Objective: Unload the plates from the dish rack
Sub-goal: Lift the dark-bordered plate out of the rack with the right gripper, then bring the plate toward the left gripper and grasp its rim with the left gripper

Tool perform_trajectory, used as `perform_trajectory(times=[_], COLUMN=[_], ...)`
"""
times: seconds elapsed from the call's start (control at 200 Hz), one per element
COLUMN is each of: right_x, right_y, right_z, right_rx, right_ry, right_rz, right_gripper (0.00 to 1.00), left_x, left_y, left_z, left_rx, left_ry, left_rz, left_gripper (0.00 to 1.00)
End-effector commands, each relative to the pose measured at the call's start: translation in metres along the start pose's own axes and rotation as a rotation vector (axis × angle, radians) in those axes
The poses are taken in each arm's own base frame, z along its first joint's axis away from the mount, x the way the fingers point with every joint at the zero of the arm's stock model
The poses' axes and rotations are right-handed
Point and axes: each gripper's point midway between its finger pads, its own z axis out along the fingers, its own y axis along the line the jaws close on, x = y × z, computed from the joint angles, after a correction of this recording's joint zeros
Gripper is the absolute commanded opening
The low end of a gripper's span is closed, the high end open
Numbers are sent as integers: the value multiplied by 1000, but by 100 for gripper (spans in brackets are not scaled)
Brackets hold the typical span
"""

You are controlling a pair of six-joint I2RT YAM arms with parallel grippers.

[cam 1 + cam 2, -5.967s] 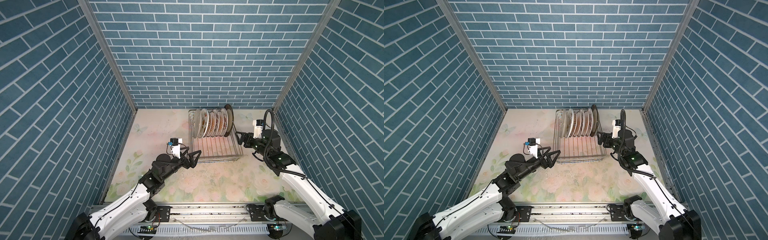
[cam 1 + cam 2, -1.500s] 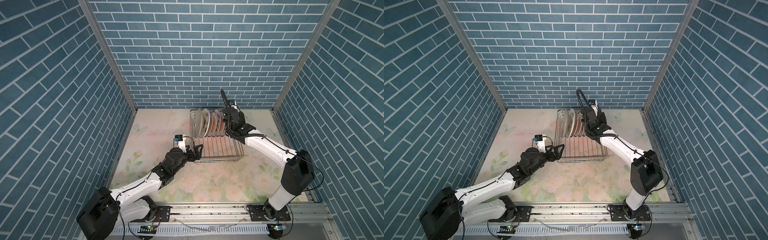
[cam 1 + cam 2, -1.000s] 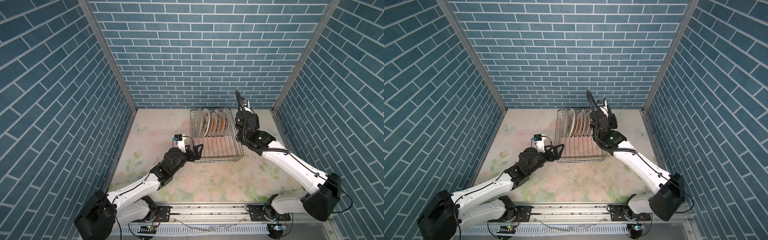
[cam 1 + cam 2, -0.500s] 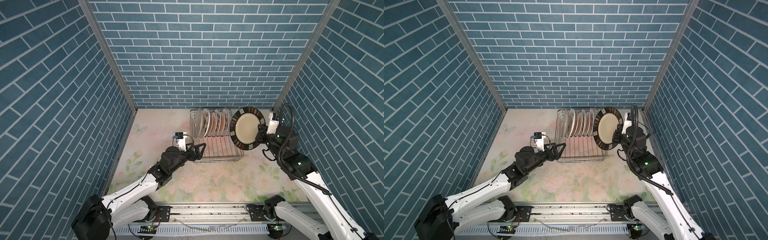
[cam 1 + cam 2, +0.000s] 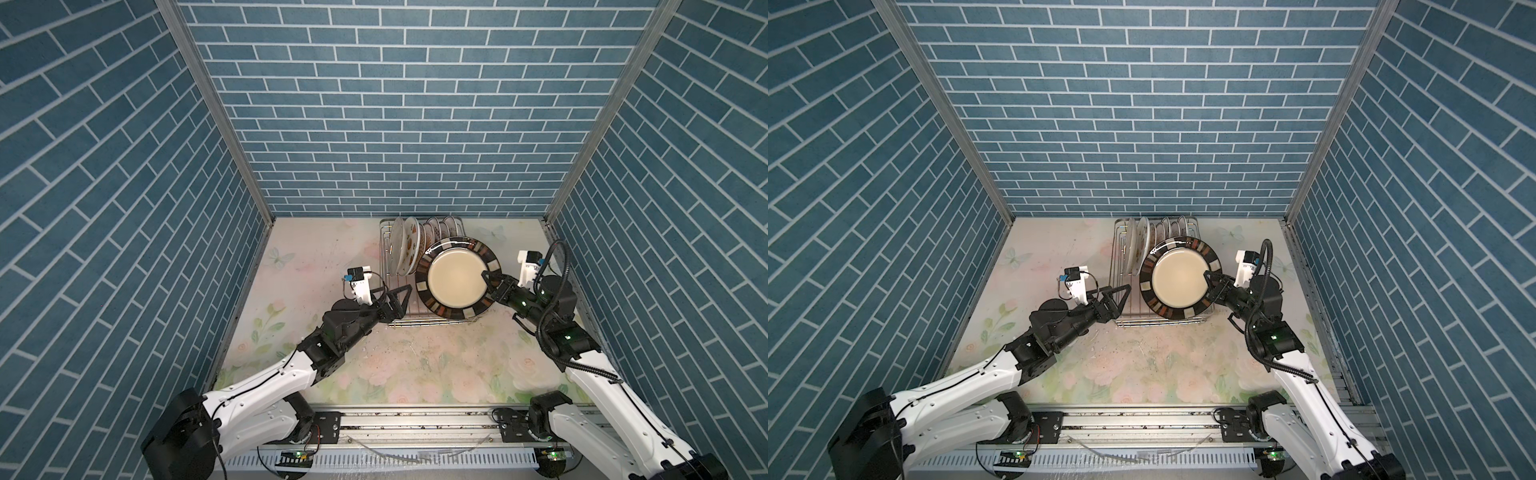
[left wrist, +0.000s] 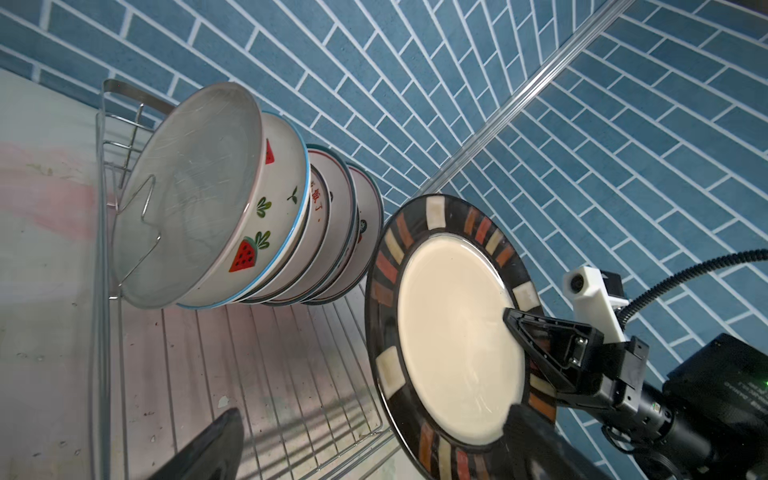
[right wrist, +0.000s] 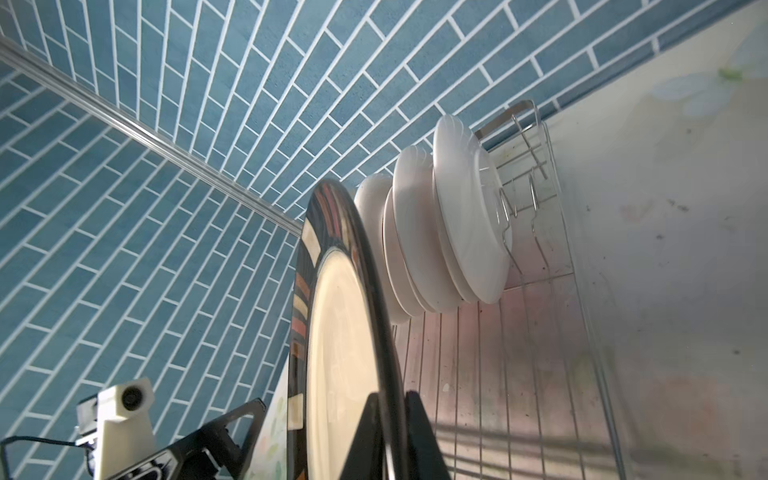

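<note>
**Dark-rimmed plate out of the row, held over the rack**

- Change: half a second ago the right gripper (image 5: 488, 277) held the dark-rimmed plate (image 5: 457, 278) right of the rack (image 5: 383, 249). In both top views it now sits further left and lower in frame, over the rack's right and front part.
- The plate's cream face is turned up toward the camera. The right jaws are clamped on its right rim, and the right wrist view shows one finger on each side of the rim.
- Left gripper (image 5: 400, 303): barely shifted, at the rack's front left corner, jaws spread wide, holding nothing.
- The other plates (image 5: 405, 249) still stand on edge in a row at the rack's back.
- Hidden: the held plate covers the rack's right side and the row's lower right. Its bottom edge is cut off in the left wrist view, so contact with the rack cannot be told. The left fingers are only dark blurs there.
- Writing: red Chinese characters on one racked plate (image 6: 328, 232), half covered and not readable in full. Small print on the right arm is too small to read.
</note>
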Motion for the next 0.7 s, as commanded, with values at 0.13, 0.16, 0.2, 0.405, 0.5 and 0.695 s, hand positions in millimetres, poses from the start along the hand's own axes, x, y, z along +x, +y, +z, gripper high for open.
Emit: perform_trajectory(times=[0.13,0.16,0.2,0.405,0.5,0.695], right_x=[-31,-30,-27,-16,-11,3], right_y=[47,45,48,56,52,49], right_z=[-22,-21,-20,-19,-20,-16], right_rx=[-326,-330,-344,-382,-378,-392], right_ry=[-203,-201,-184,-131,-140,-121], right_rz=[192,199,188,149,142,134], right_gripper=[0,0,0,0,0,0], left_x=[8,8,9,13,15,21], left_y=[0,1,1,0,-1,-15], left_z=[-8,-8,-7,-1,4,18], left_rx=[-28,-27,-15,-115,-104,-32], left_ry=[-25,-31,-41,-80,-88,-65], left_rz=[-55,-71,-83,-9,-25,-45], left_gripper=[100,100,100,97,93,84])
